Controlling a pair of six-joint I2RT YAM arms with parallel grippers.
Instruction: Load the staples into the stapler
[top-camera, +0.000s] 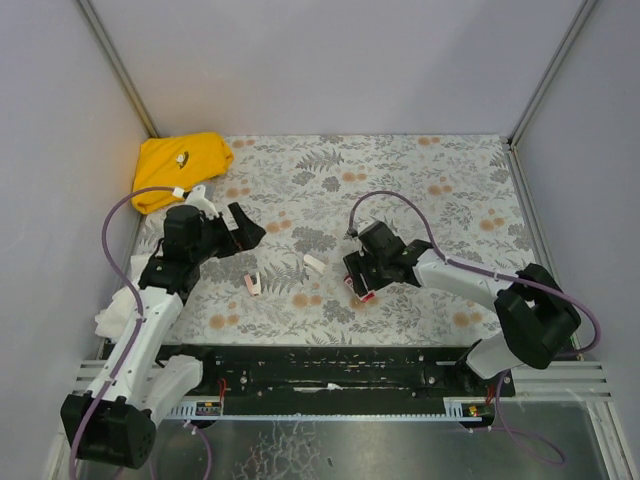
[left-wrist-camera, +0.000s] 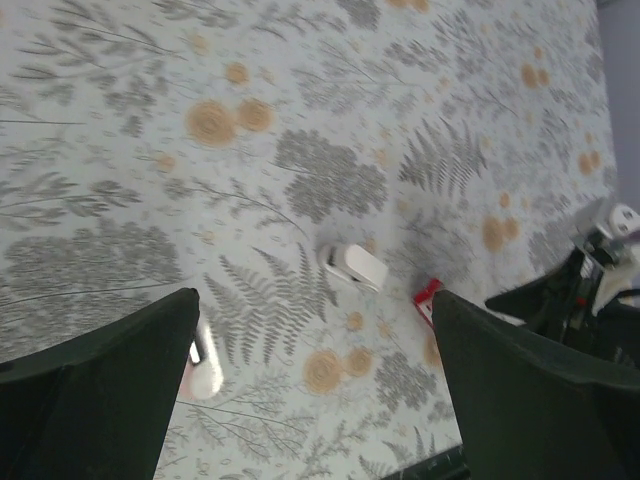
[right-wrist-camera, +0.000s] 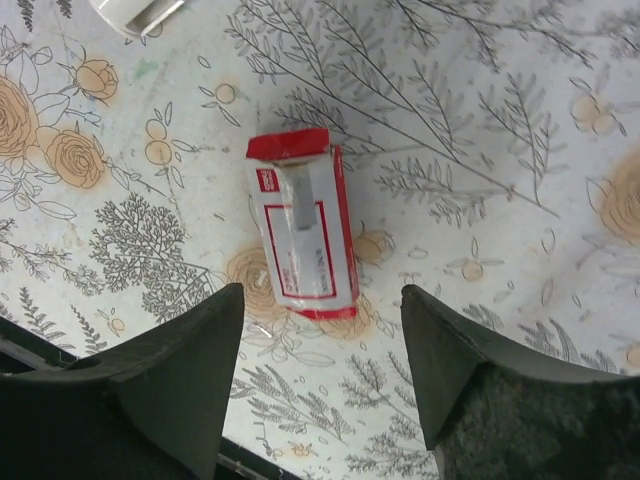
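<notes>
1. Left gripper (left-wrist-camera: 315, 296): fingers spread wide with nothing between them. It hangs over the floral table cover (top-camera: 420, 180) at centre left of the top view.
2. Stapler (top-camera: 253, 284): pink-and-white, lying on the cover just below the left gripper in the top view and touched by neither gripper. In the left wrist view it is partly hidden by the lower-left finger.
3. Right gripper (right-wrist-camera: 322, 290): fingers apart and pinching nothing, right of centre in the top view.
4. Red-and-white box (right-wrist-camera: 305, 250): flat on the cover at the middle of the right wrist view, just above the gap between the two fingers and touching neither.
5. Staples (right-wrist-camera: 297, 203): a short grey strip lying lengthwise on the upper half of the box.
6. Small white piece (top-camera: 314, 263): between stapler and box, apart from both.
7. Yellow cloth (top-camera: 180, 168): at the upper left corner of the cover.
</notes>
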